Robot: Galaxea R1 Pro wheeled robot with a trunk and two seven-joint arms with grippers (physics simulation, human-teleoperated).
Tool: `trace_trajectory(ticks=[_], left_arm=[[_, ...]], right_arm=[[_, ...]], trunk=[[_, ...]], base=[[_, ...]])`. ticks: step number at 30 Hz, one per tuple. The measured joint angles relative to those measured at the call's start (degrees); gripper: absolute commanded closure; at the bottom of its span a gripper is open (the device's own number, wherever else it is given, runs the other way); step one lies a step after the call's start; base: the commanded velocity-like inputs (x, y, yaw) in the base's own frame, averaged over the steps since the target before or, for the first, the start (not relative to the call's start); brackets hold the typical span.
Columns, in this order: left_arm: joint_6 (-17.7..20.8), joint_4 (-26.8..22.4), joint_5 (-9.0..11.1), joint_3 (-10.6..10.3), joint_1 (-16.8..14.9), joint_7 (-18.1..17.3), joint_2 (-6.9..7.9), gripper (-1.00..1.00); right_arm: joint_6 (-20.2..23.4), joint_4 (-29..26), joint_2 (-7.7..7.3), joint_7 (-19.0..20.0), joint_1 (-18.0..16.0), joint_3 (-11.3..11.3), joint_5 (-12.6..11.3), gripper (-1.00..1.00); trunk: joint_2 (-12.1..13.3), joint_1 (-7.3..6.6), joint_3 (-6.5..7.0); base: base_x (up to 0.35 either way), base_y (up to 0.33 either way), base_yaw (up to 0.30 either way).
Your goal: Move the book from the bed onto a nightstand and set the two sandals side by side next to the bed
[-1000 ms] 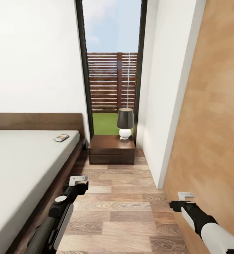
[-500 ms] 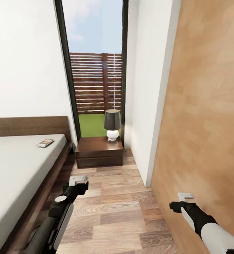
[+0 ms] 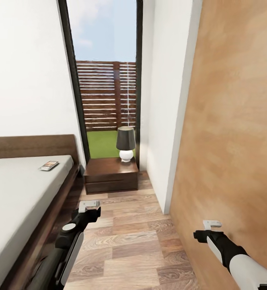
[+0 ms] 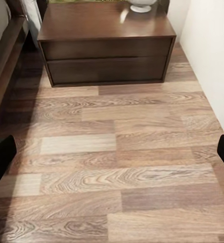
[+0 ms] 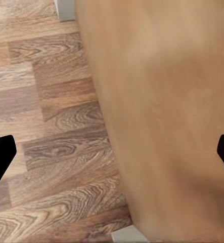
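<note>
Wood-plank floor (image 3: 129,241) runs ahead in the head view, which has swung a little rightward since the earlier frames, so the bed (image 3: 17,193), nightstand (image 3: 110,175) and lamp (image 3: 126,143) sit further left. The book (image 3: 49,165) lies on the mattress by the headboard; its lettering is too small to read. Left gripper (image 3: 89,205) and right gripper (image 3: 212,223) hover low. Both wrist views show fingertips (image 4: 1,159) (image 5: 0,157) spread wide, holding nothing.

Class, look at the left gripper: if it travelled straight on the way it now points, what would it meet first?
Probably the wood-plank floor, which lies ahead of the open left gripper; farther along stands the nightstand. Depth is uncertain.
</note>
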Motion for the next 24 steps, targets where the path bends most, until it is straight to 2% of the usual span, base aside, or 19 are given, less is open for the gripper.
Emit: trace_trajectory(ticks=[14,19,24], left_arm=[[-0.01,-0.01,0.02,0.03,0.02,0.0,0.0,-1.0],[-0.05,-0.01,0.02,0.02,0.01,0.0,0.0,-1.0],[-0.08,-0.08,0.03,-0.09,0.03,0.0,0.0,-1.0]], right_arm=[[0.0,0.0,-0.04,0.0,0.0,0.0,0.01,-1.0],[-0.08,0.06,0.03,0.42,0.04,0.03,-1.39,-1.0],[-0.05,0.13,0.07,0.39,0.05,-0.1,-1.37,-1.0]], trunk=[[5.62,-3.08,2.51],[7.63,-4.17,3.41],[9.63,-5.27,4.3]], base=[[0.0,0.0,-0.251],[0.0,0.0,-0.084],[0.0,0.0,-0.013]])
